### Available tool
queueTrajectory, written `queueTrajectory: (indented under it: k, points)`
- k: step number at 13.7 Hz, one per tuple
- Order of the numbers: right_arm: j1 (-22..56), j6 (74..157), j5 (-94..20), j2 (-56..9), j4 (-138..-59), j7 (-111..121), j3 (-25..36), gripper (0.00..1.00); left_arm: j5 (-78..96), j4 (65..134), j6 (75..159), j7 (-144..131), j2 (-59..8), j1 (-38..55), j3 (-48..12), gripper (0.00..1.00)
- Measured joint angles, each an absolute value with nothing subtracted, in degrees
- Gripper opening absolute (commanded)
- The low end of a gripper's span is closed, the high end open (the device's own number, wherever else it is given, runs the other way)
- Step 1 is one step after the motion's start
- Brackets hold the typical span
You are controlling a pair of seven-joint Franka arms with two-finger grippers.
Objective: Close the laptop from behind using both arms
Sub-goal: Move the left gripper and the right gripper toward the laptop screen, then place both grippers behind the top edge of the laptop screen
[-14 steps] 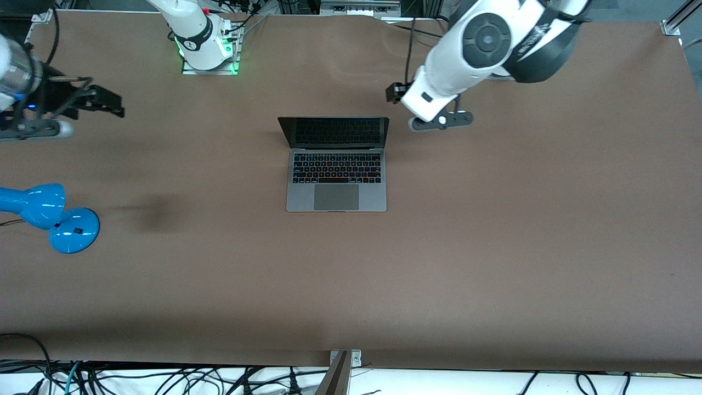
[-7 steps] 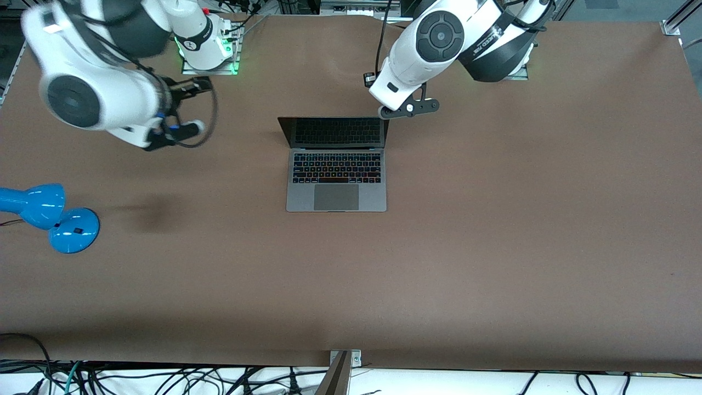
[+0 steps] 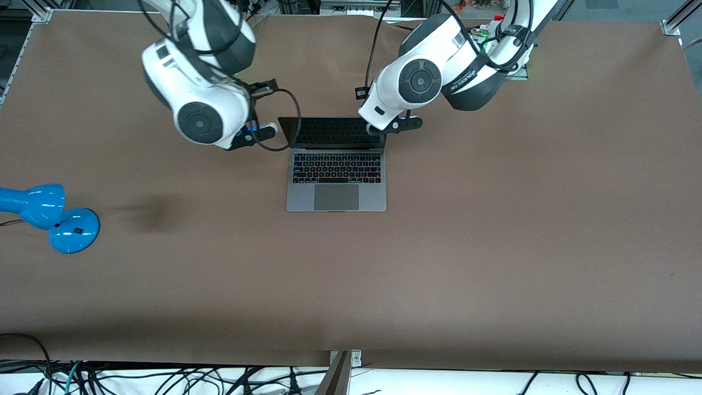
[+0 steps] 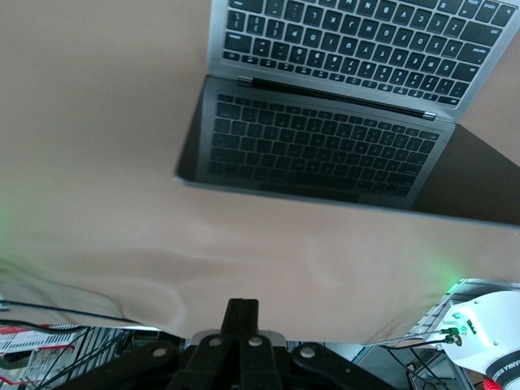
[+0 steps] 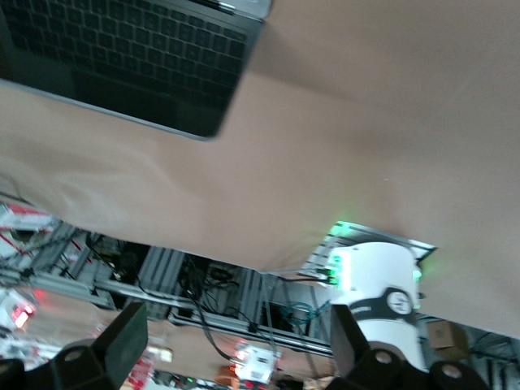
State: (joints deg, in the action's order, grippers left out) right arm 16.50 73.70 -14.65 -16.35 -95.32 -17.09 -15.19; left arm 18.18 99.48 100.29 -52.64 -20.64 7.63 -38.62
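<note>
The brown tabletop (image 3: 493, 247) carries the laptop (image 3: 336, 181) near its middle, open, with the dark screen upright at the edge toward the arm bases and the trackpad toward the front camera. Both arms have swung in toward the laptop over the last second: the right arm (image 3: 200, 93), which hung out at its own end of the tabletop a second ago, now sits just beside the screen's corner on that side, and the left arm (image 3: 433, 71) has drawn in until its wrist overlaps the screen's other top corner. The approach looks nearly done, though the lid has not yet tilted, so the push is still to come. The left tool (image 4: 241, 325) hangs over bare tabletop by the lid, its fingers pressed together. The right tool (image 5: 231, 341) is near the lid's other corner with its fingers spread wide apart. A blue desk lamp (image 3: 49, 216) rests well apart from the laptop, toward the right arm's end. Lettering on the left arm's dark band is too small to read, and no logo shows on the laptop.
</note>
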Motion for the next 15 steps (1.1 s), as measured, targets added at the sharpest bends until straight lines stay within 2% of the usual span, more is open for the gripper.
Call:
queueTrajectory:
  k: [3, 5, 6, 7, 8, 9, 11, 12, 15]
  points:
    - [19.6, 80.5, -17.8, -16.7, -98.0, -27.2, -16.1, 1.0, 16.5, 100.6, 103.0, -52.6, -22.0, 8.0, -38.6, 0.0]
    - [19.8, 85.3, -18.3, -16.5, -100.4, -34.7, -19.8, 0.99, 14.8, 100.7, 104.0, -52.6, -23.3, 7.9, -38.3, 0.0]
    - [19.9, 87.9, -18.3, -16.0, -102.0, -37.6, -21.8, 0.95, 14.2, 100.7, 104.5, -52.6, -23.9, 7.8, -38.2, 0.0]
    - [20.0, 90.7, -18.3, -14.9, -104.2, -39.4, -23.3, 0.87, 13.8, 100.7, 104.8, -52.6, -24.3, 7.6, -38.1, 0.0]
    - [20.2, 93.5, -18.3, -13.3, -107.1, -40.2, -24.3, 0.68, 13.7, 100.7, 105.0, -52.6, -24.5, 7.5, -37.9, 0.0]
    - [20.2, 95.7, -18.3, -11.6, -109.8, -40.3, -25.3, 0.44, 13.7, 100.7, 105.1, -52.6, -24.6, 7.4, -37.7, 0.0]
    - [20.2, 98.3, -18.3, -8.8, -114.0, -40.5, -26.8, 0.07, 13.7, 100.7, 105.6, -52.6, -24.6, 7.1, -37.6, 0.0]
    - [20.2, 98.7, -18.3, -7.7, -115.0, -40.5, -27.0, 0.0, 13.7, 100.7, 105.8, -52.6, -24.6, 6.9, -37.5, 0.0]
    - [20.0, 99.9, -17.8, -6.0, -115.8, -40.5, -26.7, 0.0, 13.6, 100.7, 106.2, -52.6, -24.6, 6.4, -37.1, 0.0]
